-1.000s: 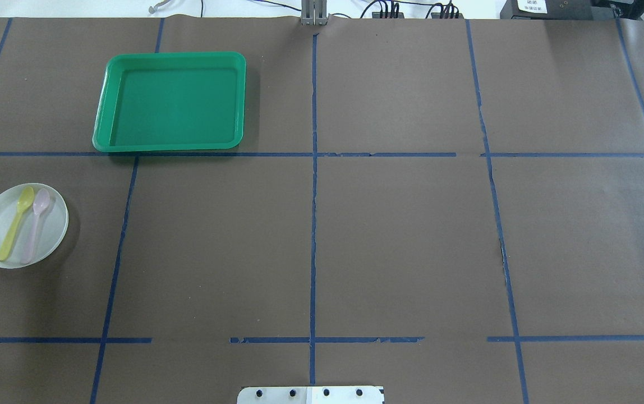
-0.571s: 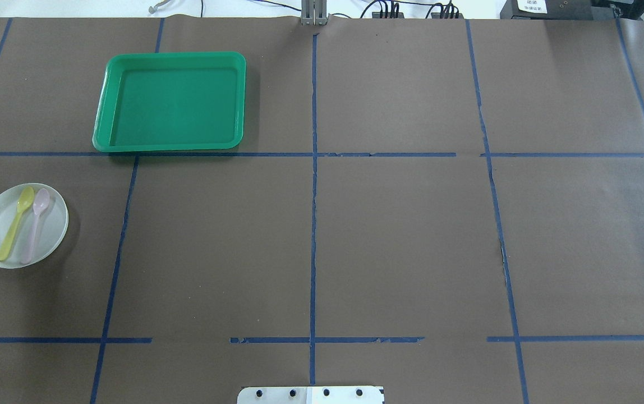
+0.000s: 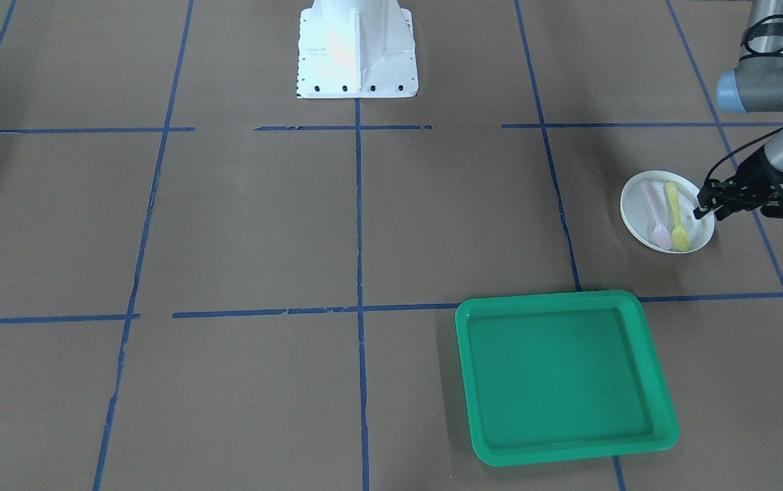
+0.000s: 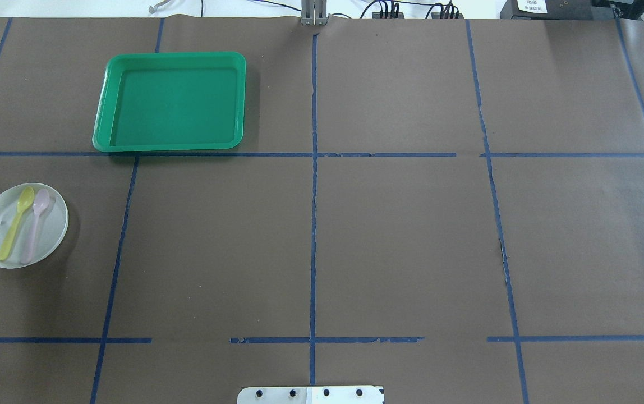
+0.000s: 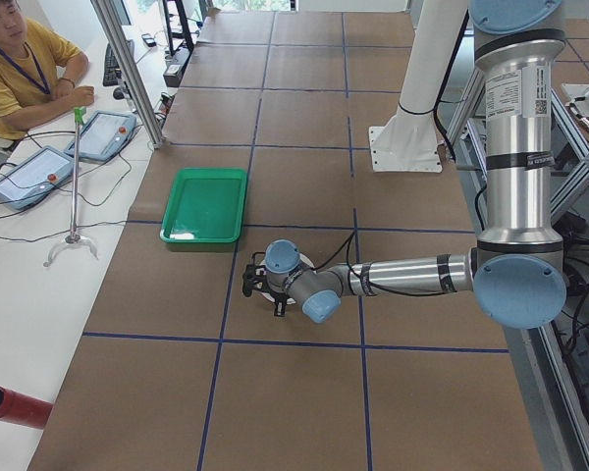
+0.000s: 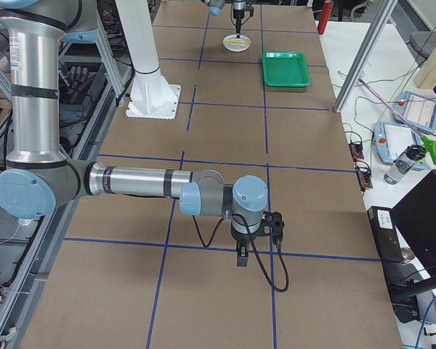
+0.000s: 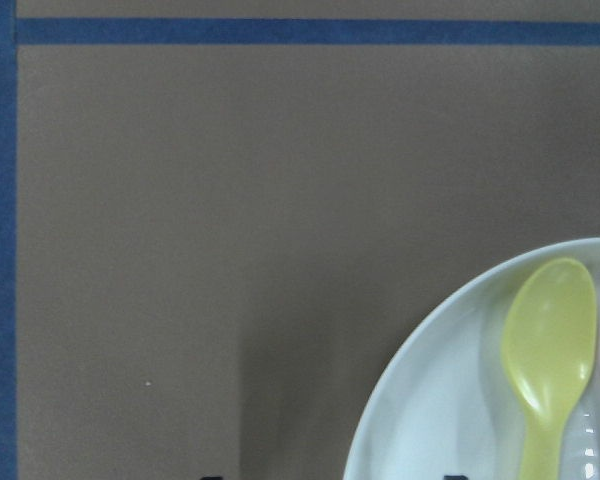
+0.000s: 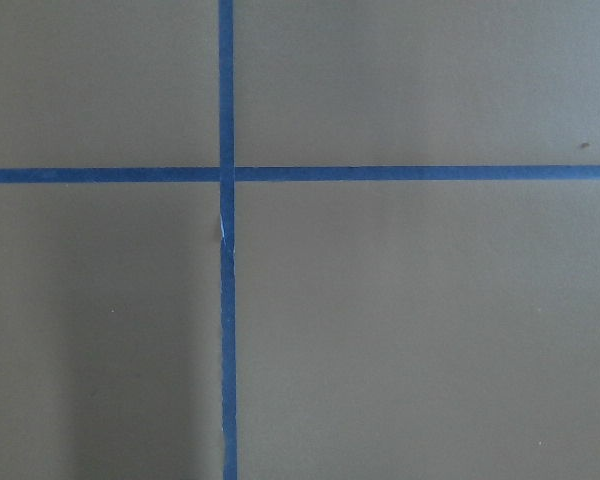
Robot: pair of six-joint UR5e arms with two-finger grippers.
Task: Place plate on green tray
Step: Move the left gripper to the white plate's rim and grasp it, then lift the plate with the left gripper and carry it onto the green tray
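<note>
Hangs the left gripper (image 3: 708,206) low at the outer edge of the plate (image 3: 637,211), spread, with one fingertip seemingly outside the rim and the other over the inside, judging by the wrist view; nothing pinched yet, and impossible to tell whether touching. Looks arranged that way because of the plate's shape: shallow, flat on the table, offering only its rim to a two-finger grip. Finds the plate on the brown paper at the robot's left, well apart from the green tray (image 3: 562,375), itself bare and farther from the base, just across a blue tape line. Bears on that plate a pink spoon (image 3: 653,213) and a yellow spoon (image 3: 674,217), side by side and loose, so probably calls for a level lift and a soft set-down to avoid sliding them off. Holds the right gripper (image 6: 242,254) well above the paper at the table's opposite end, away from the likely route; cannot tell whether spread or pressed together. Reads as the approach just ahead of the grasp, with lift, carry and placement all to come.
</note>
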